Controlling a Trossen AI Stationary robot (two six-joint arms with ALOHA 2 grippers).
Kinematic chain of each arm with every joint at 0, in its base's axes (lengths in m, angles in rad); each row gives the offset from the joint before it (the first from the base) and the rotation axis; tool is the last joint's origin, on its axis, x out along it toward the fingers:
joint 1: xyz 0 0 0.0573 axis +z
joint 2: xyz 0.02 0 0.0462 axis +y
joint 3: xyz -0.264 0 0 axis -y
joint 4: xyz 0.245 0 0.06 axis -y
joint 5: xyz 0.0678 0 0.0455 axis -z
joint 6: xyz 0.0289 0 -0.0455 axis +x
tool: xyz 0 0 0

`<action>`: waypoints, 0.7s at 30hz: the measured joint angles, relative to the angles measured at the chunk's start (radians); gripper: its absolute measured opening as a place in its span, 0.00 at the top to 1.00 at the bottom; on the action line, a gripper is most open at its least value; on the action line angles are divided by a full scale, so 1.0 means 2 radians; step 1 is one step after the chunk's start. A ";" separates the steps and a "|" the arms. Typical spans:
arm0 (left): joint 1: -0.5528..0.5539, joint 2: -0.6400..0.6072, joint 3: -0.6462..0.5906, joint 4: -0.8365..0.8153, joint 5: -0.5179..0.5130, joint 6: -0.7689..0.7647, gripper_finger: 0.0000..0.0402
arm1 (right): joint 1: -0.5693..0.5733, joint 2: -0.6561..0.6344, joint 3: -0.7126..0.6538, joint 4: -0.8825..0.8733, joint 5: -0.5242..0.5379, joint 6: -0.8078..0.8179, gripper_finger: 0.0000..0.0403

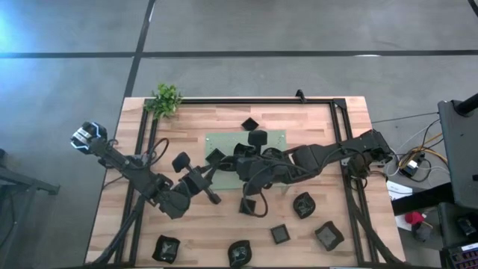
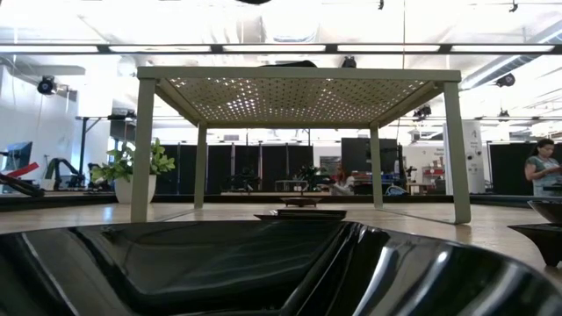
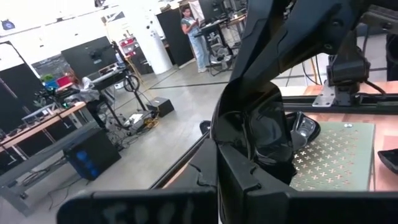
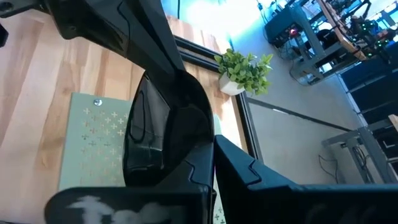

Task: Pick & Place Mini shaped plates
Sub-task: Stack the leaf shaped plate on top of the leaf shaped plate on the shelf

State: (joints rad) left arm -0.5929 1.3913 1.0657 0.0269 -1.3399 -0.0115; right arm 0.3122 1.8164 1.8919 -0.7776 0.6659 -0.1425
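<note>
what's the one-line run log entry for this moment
left claw: shut on mini plate | right claw: shut on mini plate | both over green stand | loose plates along near edge

high: we look straight down on the whole table point(image 1: 224, 224) | low: we sit at tabletop level, a plate point(image 2: 263, 263) right against our lens, facing the room | left wrist: we look close past a held plate point(image 3: 261, 130) to the green stand point(image 3: 336, 155) | right wrist: likewise, also sharing the plant point(image 4: 244, 71) with high
</note>
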 joint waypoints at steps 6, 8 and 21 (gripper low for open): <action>0.000 -0.001 0.000 0.001 0.002 -0.008 1.00 | 0.000 0.000 0.000 0.001 -0.001 0.000 0.98; 0.000 -0.001 0.000 0.001 0.003 -0.008 1.00 | 0.000 0.000 0.000 0.001 -0.002 0.000 0.98; 0.001 -0.001 0.000 0.003 0.001 -0.015 1.00 | 0.000 0.000 0.000 0.003 -0.004 0.000 0.98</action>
State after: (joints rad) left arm -0.5919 1.3888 1.0657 0.0338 -1.3388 -0.0413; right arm 0.3119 1.8164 1.8919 -0.7713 0.6586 -0.1421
